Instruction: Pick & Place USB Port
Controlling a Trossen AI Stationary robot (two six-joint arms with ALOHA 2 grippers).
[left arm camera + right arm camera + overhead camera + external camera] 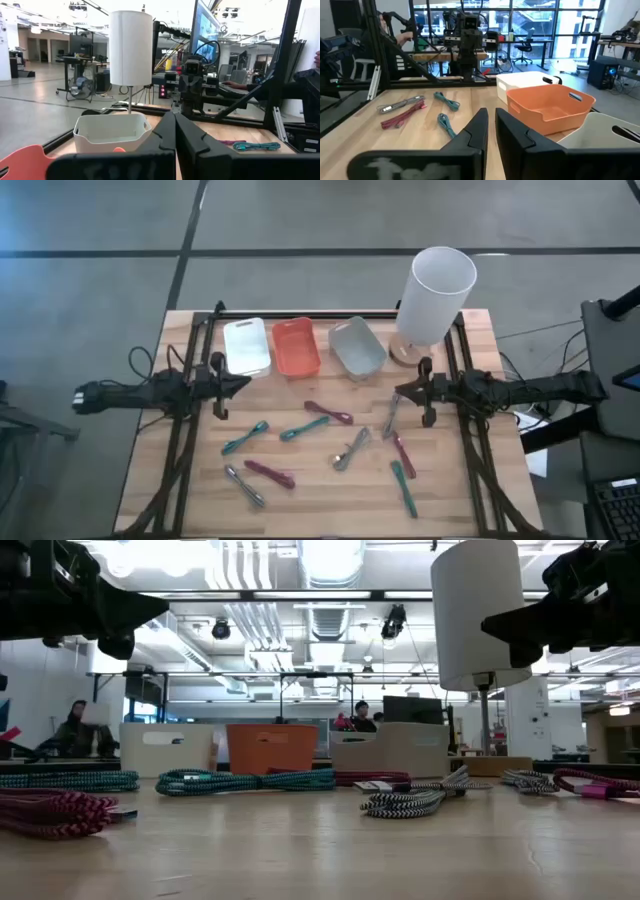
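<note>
Two hands [243, 384] [399, 390] above cables [330, 413]

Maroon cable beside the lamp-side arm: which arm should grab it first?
Right, probably. The right gripper is held level, fingers together, high up on the maroon cable's side; the left gripper waits across the table, bins behind.

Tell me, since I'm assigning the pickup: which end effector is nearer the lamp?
Right. The right end effector sits just in front of the lamp; the left end effector is across the table, by the white bin.
</note>
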